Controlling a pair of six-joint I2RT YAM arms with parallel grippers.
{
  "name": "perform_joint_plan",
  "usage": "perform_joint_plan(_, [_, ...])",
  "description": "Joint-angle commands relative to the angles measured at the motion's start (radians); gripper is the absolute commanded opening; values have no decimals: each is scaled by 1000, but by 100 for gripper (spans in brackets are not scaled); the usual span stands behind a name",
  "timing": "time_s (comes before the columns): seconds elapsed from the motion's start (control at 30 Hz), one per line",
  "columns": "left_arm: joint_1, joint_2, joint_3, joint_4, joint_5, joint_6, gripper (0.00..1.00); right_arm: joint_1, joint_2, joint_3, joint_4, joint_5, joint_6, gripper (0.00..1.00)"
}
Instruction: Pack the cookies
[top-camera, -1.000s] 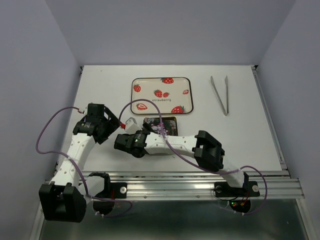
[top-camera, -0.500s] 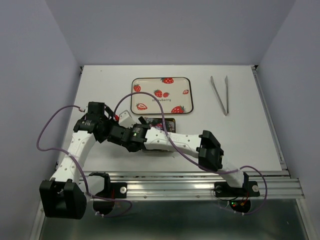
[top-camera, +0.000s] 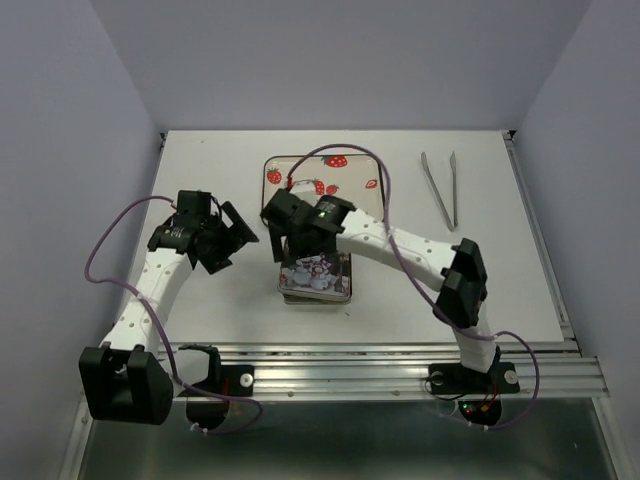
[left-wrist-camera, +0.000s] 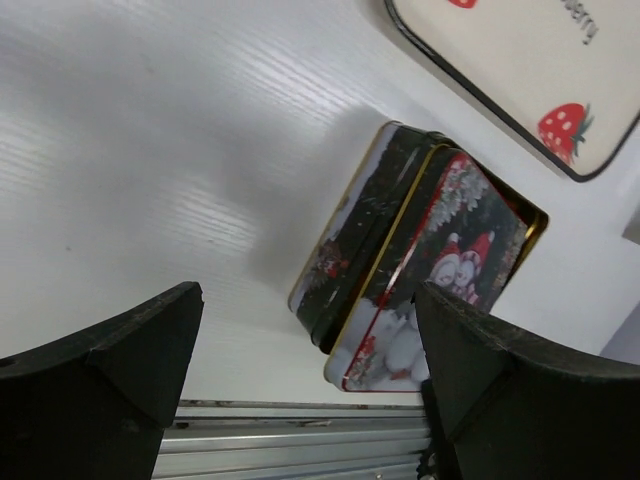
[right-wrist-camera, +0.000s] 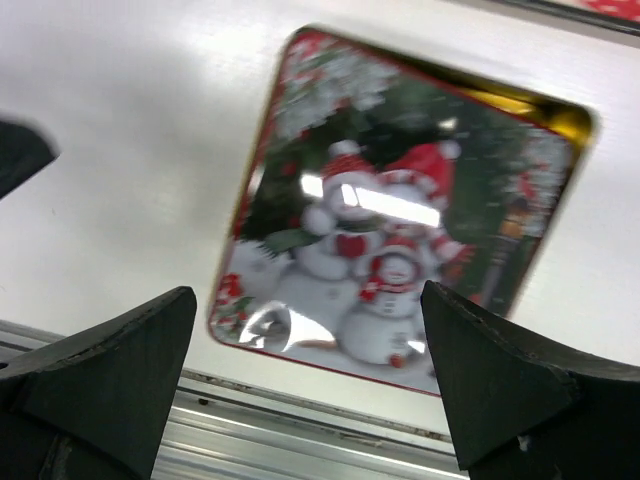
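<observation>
Right gripper (right-wrist-camera: 308, 300): jaws spread wide with nothing between them. It hangs directly above the tin (top-camera: 317, 278), whose snowman lid (right-wrist-camera: 400, 230) fills the gap between the two fingers in the right wrist view.

Left gripper (left-wrist-camera: 310, 295): jaws likewise spread wide, and empty. It sits to the left of the tin, clear of it and aimed toward it. The tin shows between and beyond the fingers in the left wrist view.

Cookies: not visible in any view, so their position relative to either pair of jaws cannot be told.

Tin: it rests on the table (top-camera: 200, 170) near the front edge. The lid lies on top but askew (a gold edge of the base shows along one side and at one corner).

Tray (left-wrist-camera: 480, 60): strawberry-printed, just behind the tin, partly covered by the right arm in the top view.

Tongs (top-camera: 452, 215): well to the right of the tin and behind it, lying flat on the table.
</observation>
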Motion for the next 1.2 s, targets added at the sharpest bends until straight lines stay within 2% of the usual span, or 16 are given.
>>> perform_joint_plan(0.0, [-22,15,77,34,105,48,99,-104,-210,-124,35,-81,141,100])
perform_joint_plan(0.1, [-78,58,74,91,167,39,99,-162,-296,-260,21,-153,212,100])
perform_joint_plan(0.2, [-175,106,95,83,126,37,99,-225,-369,-386,6,-227,272,100])
perform_joint_plan(0.3, [-183,104,61,126,165,7,99,-279,-400,-443,12,-322,270,99])
perform_joint_plan(0.47, [-197,103,-8,154,168,-3,99,-288,-400,-502,3,-394,276,99])
perform_joint_plan(0.6, [-200,113,-47,169,162,-9,99,-307,-374,-558,81,-466,272,98])
perform_joint_plan(0.77, [-203,115,-87,200,162,-23,83,-327,-345,-572,142,-482,255,94])
perform_joint_plan(0.83, [-203,113,-97,208,162,-27,79,-337,-342,-586,156,-479,244,93])
perform_joint_plan(0.87, [-203,112,-100,218,165,-36,74,-350,-343,-595,174,-479,246,93])
perform_joint_plan(0.97, [-207,107,-117,232,173,-55,65,-359,-348,-641,223,-508,261,93])
perform_joint_plan(1.17, [-210,103,-138,241,176,-60,65,-368,-339,-657,251,-525,241,93])
